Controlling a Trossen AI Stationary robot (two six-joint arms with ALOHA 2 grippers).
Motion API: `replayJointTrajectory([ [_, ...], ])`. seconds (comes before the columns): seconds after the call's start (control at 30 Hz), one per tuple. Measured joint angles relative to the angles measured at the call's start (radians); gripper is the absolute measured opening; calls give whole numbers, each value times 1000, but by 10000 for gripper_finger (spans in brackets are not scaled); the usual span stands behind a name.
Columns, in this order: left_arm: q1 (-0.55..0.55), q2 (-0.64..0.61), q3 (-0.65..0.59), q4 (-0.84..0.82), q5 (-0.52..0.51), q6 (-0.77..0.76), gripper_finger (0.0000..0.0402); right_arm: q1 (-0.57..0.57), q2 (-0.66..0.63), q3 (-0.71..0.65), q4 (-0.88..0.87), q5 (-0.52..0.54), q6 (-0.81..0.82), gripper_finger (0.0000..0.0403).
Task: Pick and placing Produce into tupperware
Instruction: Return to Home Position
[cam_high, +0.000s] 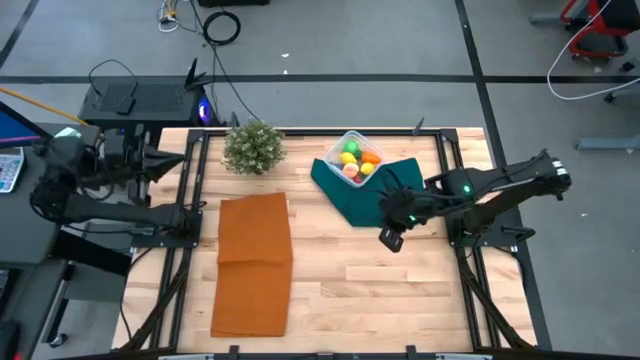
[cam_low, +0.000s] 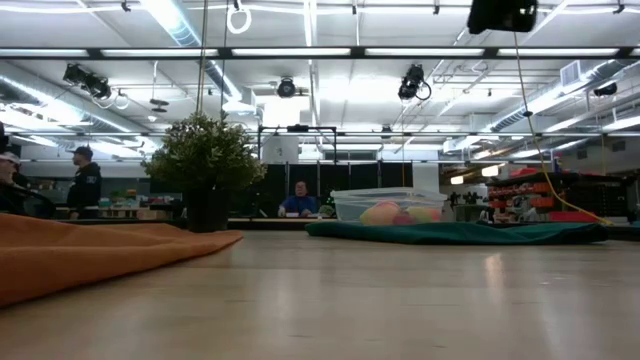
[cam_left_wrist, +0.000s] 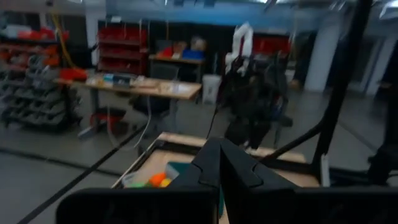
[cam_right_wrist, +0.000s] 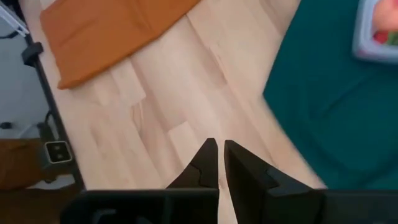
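Observation:
The clear tupperware (cam_high: 357, 158) stands on a dark green cloth (cam_high: 350, 198) at the table's far right. Inside it lie the produce (cam_high: 358, 160): green, yellow, orange and pale pieces. In the low view a peach ball (cam_low: 381, 213) shows through the tupperware's wall (cam_low: 345, 205). My right gripper (cam_high: 390, 238) hovers over bare wood just near-side of the cloth, shut and holding nothing; its wrist view shows the gripper (cam_right_wrist: 221, 155) above the table, with the cloth (cam_right_wrist: 336, 106) and a tupperware corner (cam_right_wrist: 376, 31) beyond. My left gripper (cam_high: 178, 160) is moving, shut, at the table's far left edge.
A folded orange cloth (cam_high: 255, 262) lies left of centre, reaching toward the near edge. A bushy potted plant (cam_high: 252, 147) stands at the far edge, left of the tupperware. Bare wood (cam_high: 370, 290) stretches between the orange cloth and the right frame rail. People are in the room beyond.

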Motion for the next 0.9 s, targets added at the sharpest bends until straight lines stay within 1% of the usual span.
replayJointTrajectory([
  [0.13,0,-110,-136,89,52,-13,6,25,-25,-37,16,18,59,0],
  [0.27,0,-182,-243,123,73,-45,14,26,-24,-38,20,18,70,0],
  [0.43,0,-258,-336,145,82,-39,5,13,-21,-38,34,10,91,0],
  [0.63,0,-365,-444,227,158,-25,13,-8,-21,-38,35,-22,119,0],
  [0.7,0,-375,-476,231,159,-30,11,-14,-21,-38,38,-24,129,0],
  [0.77,0,-375,-494,199,165,-27,6,-23,-20,-38,41,-26,139,0],
  [0.9,0,-375,-563,280,192,12,8,-37,-20,-38,44,-27,150,0],
])
